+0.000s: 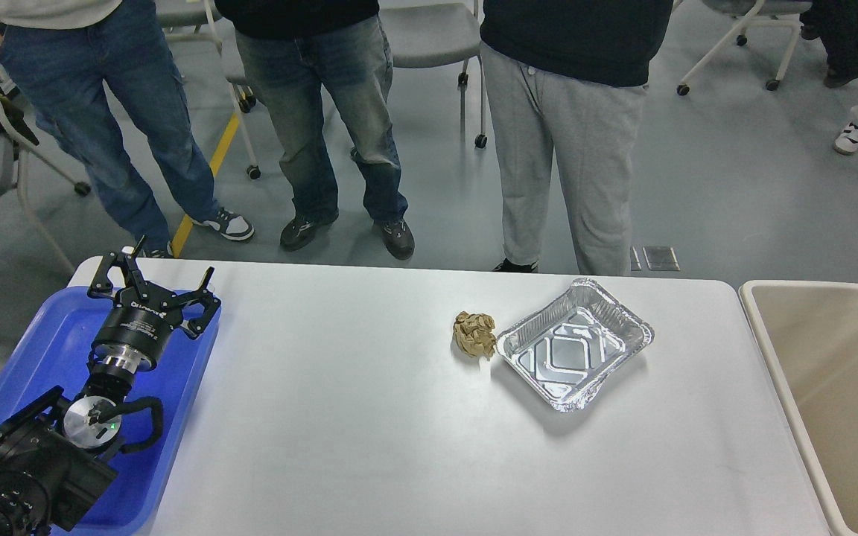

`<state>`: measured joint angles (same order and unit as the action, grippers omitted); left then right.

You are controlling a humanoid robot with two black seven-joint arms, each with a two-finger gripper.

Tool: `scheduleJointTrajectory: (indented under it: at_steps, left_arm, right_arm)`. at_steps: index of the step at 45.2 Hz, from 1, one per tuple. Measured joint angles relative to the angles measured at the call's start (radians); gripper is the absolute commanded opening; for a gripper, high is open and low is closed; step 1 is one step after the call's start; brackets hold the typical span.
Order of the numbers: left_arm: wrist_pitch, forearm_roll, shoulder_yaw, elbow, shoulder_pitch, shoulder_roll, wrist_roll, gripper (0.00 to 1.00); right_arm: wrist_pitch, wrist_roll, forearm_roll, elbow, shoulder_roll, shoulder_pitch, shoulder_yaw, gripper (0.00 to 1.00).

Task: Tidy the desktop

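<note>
— How is the left gripper [153,279] seen?

— Its fingers are spread wide apart and nothing is held between them. It is poised over the blue tray [64,327], which is laid on the left end of the desktop [339,417]. White lettering is carried on the gripper's body, but it cannot be read.

— And the containers?

— Nothing can be made out lying in the blue tray. A foil tray [574,344] is set on the desktop well right of the blue tray, and it is empty. A crumpled brown paper ball [475,333] is found touching its left corner. A beige bin [831,387] is placed beyond the desktop's right edge.
</note>
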<state>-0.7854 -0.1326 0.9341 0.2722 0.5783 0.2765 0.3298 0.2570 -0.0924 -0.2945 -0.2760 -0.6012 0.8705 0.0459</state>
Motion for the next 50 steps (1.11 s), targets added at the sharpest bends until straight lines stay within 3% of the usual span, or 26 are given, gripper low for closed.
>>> scheduleJointTrajectory:
  at_steps: [14, 36, 39, 41, 42, 44, 49, 50]
  left_arm:
    - [0.0, -0.001, 0.0, 0.0, 0.0, 0.001, 0.0, 1.0]
    - [0.0, -0.001, 0.0, -0.001, 0.0, 0.001, 0.0, 1.0]
    - [0.0, -0.001, 0.0, -0.001, 0.0, 0.0, 0.0, 1.0]
    - [0.0, -0.001, 0.0, -0.001, 0.0, 0.0, 0.0, 1.0]
    - [0.0, -0.001, 0.0, -0.001, 0.0, 0.0, 0.0, 1.0]
    - [0.0, -0.001, 0.0, -0.001, 0.0, 0.0, 0.0, 1.0]
    - [0.0, -0.001, 0.0, -0.001, 0.0, 0.0, 0.0, 1.0]
    - [0.0, -0.001, 0.0, -0.001, 0.0, 0.0, 0.0, 1.0]
  right_arm:
    - [0.007, -0.026, -0.029, 0.052, 0.084, -0.114, -0.132, 0.0]
    - [0.003, -0.029, -0.036, 0.066, 0.121, -0.177, -0.183, 0.0]
    - [0.003, -0.029, -0.036, 0.067, 0.122, -0.18, -0.184, 0.22]
    - [0.003, -0.028, -0.036, 0.067, 0.123, -0.182, -0.185, 0.49]
    - [0.003, -0.028, -0.036, 0.067, 0.123, -0.183, -0.186, 0.57]
    - [0.003, -0.028, -0.036, 0.068, 0.124, -0.185, -0.186, 0.61]
    - [0.003, -0.027, -0.037, 0.068, 0.124, -0.188, -0.187, 0.87]
    - [0.003, -0.027, -0.037, 0.068, 0.124, -0.189, -0.187, 0.96]
